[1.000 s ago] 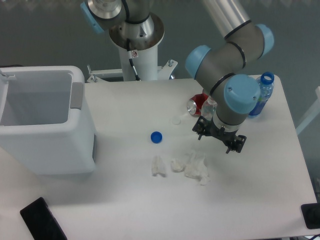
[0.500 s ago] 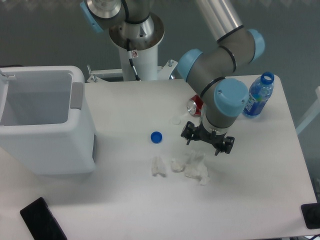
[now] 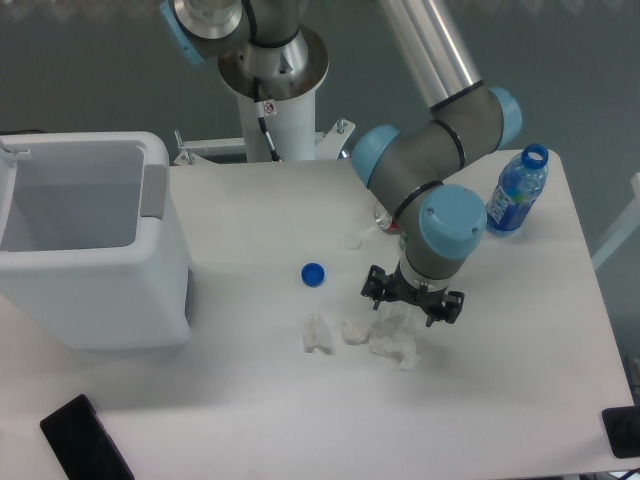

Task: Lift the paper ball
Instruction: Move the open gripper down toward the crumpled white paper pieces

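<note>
The paper ball (image 3: 393, 338) is a loose crumpled white wad on the white table, right of centre. My gripper (image 3: 411, 303) hangs directly over its upper part, fingers pointing down and spread apart, with nothing held. The wrist hides the top of the wad. Two smaller white scraps lie to its left, one (image 3: 354, 331) touching it and one (image 3: 317, 333) apart.
A blue bottle cap (image 3: 313, 273) lies left of the gripper. A red can (image 3: 384, 216) is mostly hidden behind the arm. A blue bottle (image 3: 516, 193) stands at the back right. A white bin (image 3: 85, 240) stands at the left. A black phone (image 3: 85, 440) lies at the front left.
The gripper has moved left and toward the front, from beside the can to right over the paper ball. The arm now covers most of the can.
</note>
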{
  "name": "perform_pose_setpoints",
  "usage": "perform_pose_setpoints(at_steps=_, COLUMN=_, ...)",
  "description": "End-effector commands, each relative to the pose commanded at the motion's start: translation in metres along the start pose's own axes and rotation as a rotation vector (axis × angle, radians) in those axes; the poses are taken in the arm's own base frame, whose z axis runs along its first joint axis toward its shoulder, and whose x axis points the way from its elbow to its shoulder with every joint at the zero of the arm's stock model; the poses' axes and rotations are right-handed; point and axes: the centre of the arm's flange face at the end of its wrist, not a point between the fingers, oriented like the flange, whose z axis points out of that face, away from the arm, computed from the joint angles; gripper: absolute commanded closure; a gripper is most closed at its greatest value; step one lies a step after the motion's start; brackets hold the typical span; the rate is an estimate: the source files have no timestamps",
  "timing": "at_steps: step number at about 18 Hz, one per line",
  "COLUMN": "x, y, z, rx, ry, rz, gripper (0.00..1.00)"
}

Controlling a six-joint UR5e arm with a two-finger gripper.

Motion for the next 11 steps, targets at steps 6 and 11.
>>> perform_pose_setpoints(at_steps=6, x=-0.003, y=-0.001, z=0.013, rx=-0.012, ry=0.012, rz=-0.001, gripper=0.26)
perform_pose_setpoints(at_steps=11, x=-0.003, y=-0.001, z=0.014, rx=-0.012, ry=0.016, rz=0.0, gripper=0.9)
